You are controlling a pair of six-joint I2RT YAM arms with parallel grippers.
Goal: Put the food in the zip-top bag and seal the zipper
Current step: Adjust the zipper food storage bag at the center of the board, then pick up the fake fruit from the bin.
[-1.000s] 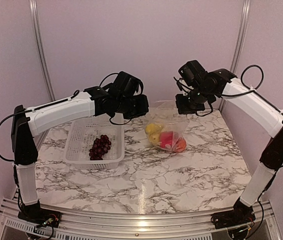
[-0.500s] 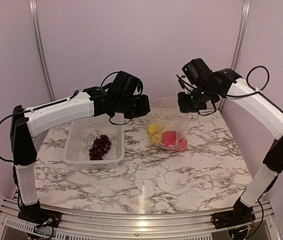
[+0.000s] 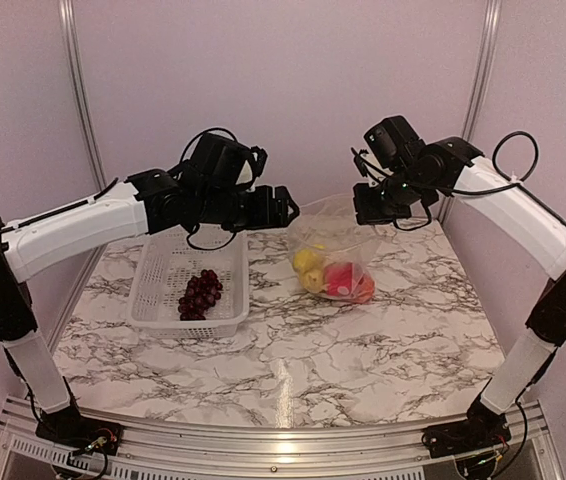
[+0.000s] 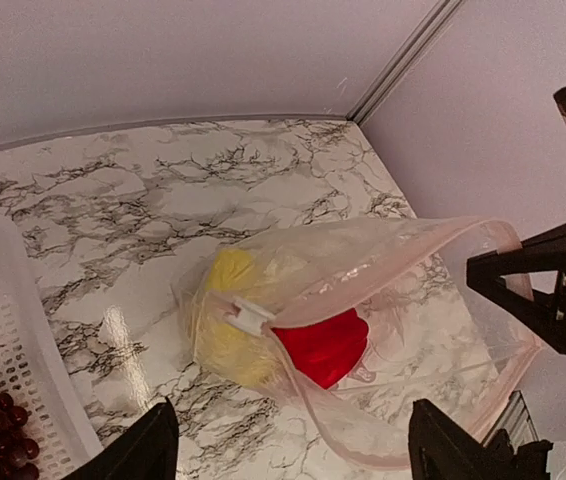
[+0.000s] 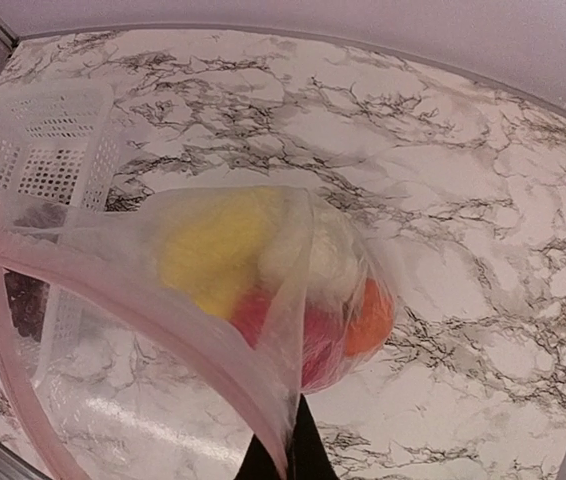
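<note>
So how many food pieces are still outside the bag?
1: the grape bunch lies in the white basket, left of the bag. The other pieces that show are inside the bag; the arms may hide something beneath them.

This is a robotics lab test cell rather than a kitchen. Plain pale lilac panels (image 3: 283, 80) close off the back and sides, joined by bare aluminium posts (image 3: 78, 90). A marble-patterned tabletop (image 3: 363, 350) (grey veins on white) ends at an aluminium rail (image 3: 263, 442), where a left arm (image 3: 83, 225) and a right arm (image 3: 518, 215) are bolted. The only goods are props: toy grapes (image 3: 200, 293) in a white slotted basket (image 3: 158, 285) and toy fruit (image 3: 335, 278) in a clear zip-top bag (image 3: 348, 240).
</note>
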